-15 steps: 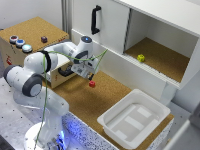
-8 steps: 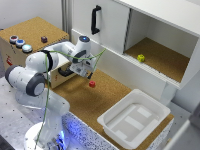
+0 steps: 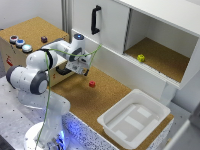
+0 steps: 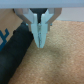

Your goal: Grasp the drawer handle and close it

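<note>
The black drawer handle (image 3: 63,71) sits on the pale tan drawer front (image 3: 54,76) of the cork-topped box at the exterior view's left, partly hidden behind my arm. In the wrist view the handle (image 4: 16,51) is a dark blurred bar next to my fingers. My gripper (image 3: 83,71) hangs just beside the handle, toward the exterior view's right, above the cork surface. In the wrist view my gripper (image 4: 40,44) has its two fingers (image 4: 36,27) pressed together with nothing between them. The handle is outside the fingers.
A small red cube (image 3: 92,84) lies on the cork floor near the gripper. A large white tub (image 3: 133,117) stands at the front right. A white cabinet with an upright black door pull (image 3: 94,20) holds a yellow object (image 3: 141,58). Coloured buttons (image 3: 20,44) sit on the box top.
The gripper has edged slightly toward the handle and stays shut. The drawer has also slid in slightly.
</note>
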{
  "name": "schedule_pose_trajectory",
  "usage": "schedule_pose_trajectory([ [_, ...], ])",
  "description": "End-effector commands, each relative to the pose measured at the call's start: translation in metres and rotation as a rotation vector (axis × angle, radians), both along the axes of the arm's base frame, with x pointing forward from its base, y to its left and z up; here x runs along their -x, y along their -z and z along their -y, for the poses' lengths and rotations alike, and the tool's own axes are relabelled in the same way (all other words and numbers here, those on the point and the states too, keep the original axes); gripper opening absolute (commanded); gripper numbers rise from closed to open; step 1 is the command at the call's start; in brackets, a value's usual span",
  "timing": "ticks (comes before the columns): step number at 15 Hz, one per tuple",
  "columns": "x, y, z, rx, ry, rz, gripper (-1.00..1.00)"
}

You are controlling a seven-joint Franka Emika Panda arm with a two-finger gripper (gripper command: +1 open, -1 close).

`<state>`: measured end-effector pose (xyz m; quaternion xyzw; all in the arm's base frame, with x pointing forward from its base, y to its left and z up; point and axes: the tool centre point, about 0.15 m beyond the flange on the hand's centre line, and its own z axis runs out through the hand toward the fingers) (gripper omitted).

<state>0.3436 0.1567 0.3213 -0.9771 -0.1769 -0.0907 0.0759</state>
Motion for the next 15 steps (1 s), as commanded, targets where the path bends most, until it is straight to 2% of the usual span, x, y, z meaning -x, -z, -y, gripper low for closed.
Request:
schedule_pose_trajectory([
  [1,0.005,0.003,-0.077,0.024,-0.058,-0.064,-1.00],
  [5,0.009,-0.003,-0.112,-0.022,-0.094,-0.101,-1.00],
  [7,0.014,-0.007,-0.133,-0.033,-0.140,-0.100,-1.00],
  [11,0.017,-0.026,-0.142,-0.123,-0.161,-0.109,-1.00],
  [13,0.007,-0.029,-0.108,-0.114,-0.103,-0.101,-1.00],
  [15,-0.001,-0.034,-0.071,-0.072,-0.059,-0.084,-1.00],
])
